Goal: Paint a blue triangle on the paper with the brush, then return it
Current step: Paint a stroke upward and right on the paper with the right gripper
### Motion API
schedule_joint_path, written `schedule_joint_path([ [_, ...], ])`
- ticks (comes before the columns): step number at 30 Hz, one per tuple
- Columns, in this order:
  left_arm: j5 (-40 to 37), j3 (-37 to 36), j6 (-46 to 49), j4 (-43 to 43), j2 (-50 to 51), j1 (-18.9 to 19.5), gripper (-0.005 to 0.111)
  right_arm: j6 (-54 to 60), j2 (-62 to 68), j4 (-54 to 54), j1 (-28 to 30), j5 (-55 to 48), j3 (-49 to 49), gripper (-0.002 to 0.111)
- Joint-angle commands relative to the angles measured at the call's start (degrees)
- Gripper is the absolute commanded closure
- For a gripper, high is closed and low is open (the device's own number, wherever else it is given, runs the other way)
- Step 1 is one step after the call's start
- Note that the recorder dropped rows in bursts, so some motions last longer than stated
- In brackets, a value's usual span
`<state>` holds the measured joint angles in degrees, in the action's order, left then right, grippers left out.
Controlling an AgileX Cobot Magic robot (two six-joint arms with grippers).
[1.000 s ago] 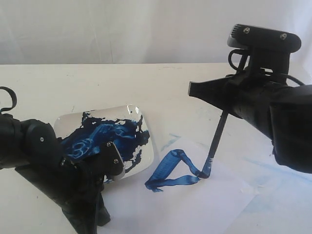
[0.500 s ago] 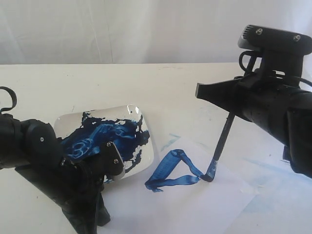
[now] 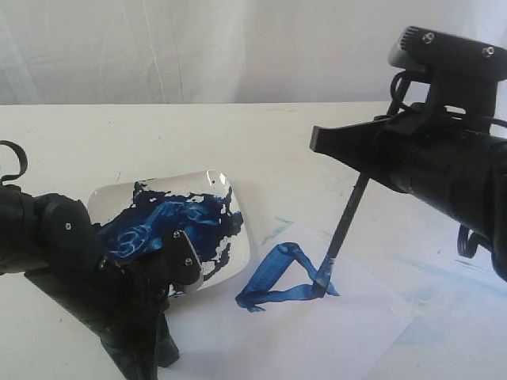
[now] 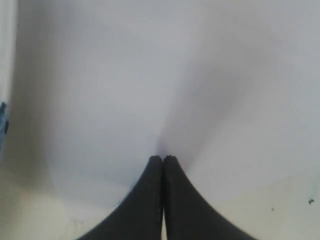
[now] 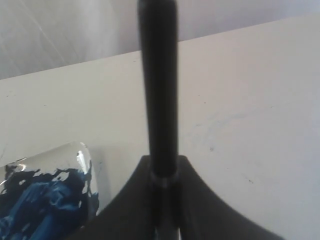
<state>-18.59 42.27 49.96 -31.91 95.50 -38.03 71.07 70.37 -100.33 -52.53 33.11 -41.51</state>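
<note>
My right gripper [image 3: 360,162] is shut on the black handle of the brush [image 3: 342,226], which slants down to the paper [image 3: 317,332]. Its bristle tip touches the right corner of the blue triangle [image 3: 281,279], a dark-blue outline on the sheet. In the right wrist view the brush [image 5: 159,90] rises from between my right gripper's [image 5: 163,172] jaws. My left gripper [image 3: 162,348] is shut and empty, its tips pressing down on the paper's left corner. The left wrist view shows the left gripper [image 4: 162,159] with fingers together on the white paper [image 4: 150,75].
A square white dish [image 3: 176,229] smeared with dark blue paint sits left of the triangle, partly behind my left arm; its rim shows as the dish [image 5: 82,150] in the right wrist view. Faint pale-blue smears [image 3: 444,273] mark the table at right.
The brush tip slid left, back along the triangle's right corner, and the handle leans more to the right. The right arm shifted slightly. The left arm has not moved.
</note>
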Motion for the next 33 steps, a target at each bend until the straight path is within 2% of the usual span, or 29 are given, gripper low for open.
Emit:
schedule_joint_path([
  [1, -1.35, -0.49, -0.23, -0.19, 0.90, -0.38, 0.107, 0.68, -0.50, 1.32, -0.11, -6.06, 0.34, 0.108],
  [13, -1.35, -0.49, -0.23, -0.19, 0.90, -0.38, 0.107, -4.03, 1.30, 7.59, -0.11, -4.40, 0.34, 0.108],
  [33, -1.57, -0.49, -0.23, -1.01, 0.90, -0.38, 0.107, -4.31, 3.51, 7.86, -0.11, 1.77, 0.34, 0.108],
])
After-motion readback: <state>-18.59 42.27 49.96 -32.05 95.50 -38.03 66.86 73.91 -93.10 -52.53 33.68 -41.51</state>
